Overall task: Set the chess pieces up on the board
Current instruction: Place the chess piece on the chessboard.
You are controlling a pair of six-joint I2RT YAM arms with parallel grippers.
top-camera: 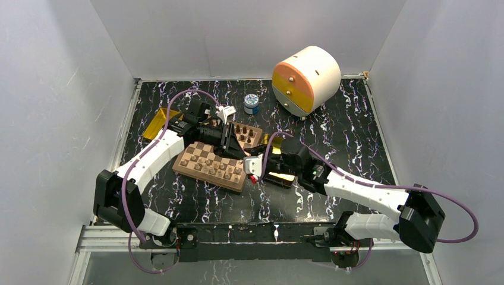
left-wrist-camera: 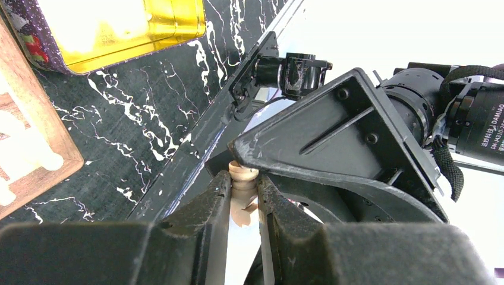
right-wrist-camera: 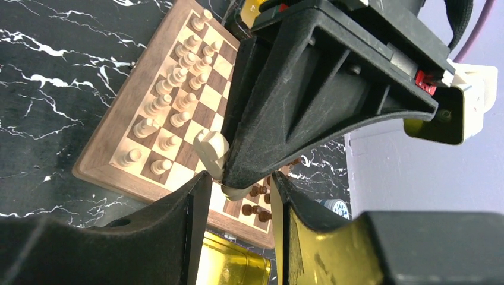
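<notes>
The board (top-camera: 205, 178) lies mid-table with pale chess pieces (right-wrist-camera: 172, 95) in rows on its near half and dark ones (right-wrist-camera: 258, 208) on the far half (top-camera: 249, 133). My left gripper (left-wrist-camera: 243, 177) is shut on a pale chess piece (left-wrist-camera: 245, 202), held in the air above the board. In the right wrist view this piece is a pale knight (right-wrist-camera: 211, 151), pinched by the left gripper's black fingers (right-wrist-camera: 285, 113). My right gripper (right-wrist-camera: 239, 181) stands open around the knight's base, its jaws apart on either side. Both grippers meet at the board's right edge (top-camera: 246, 157).
One gold tray (top-camera: 156, 123) lies at the back left, and another gold tray (right-wrist-camera: 232, 267) sits under my right gripper. A small blue-and-white jar (top-camera: 251, 104) and a round cream-and-orange drawer unit (top-camera: 306, 80) stand behind the board. Grey walls close in three sides.
</notes>
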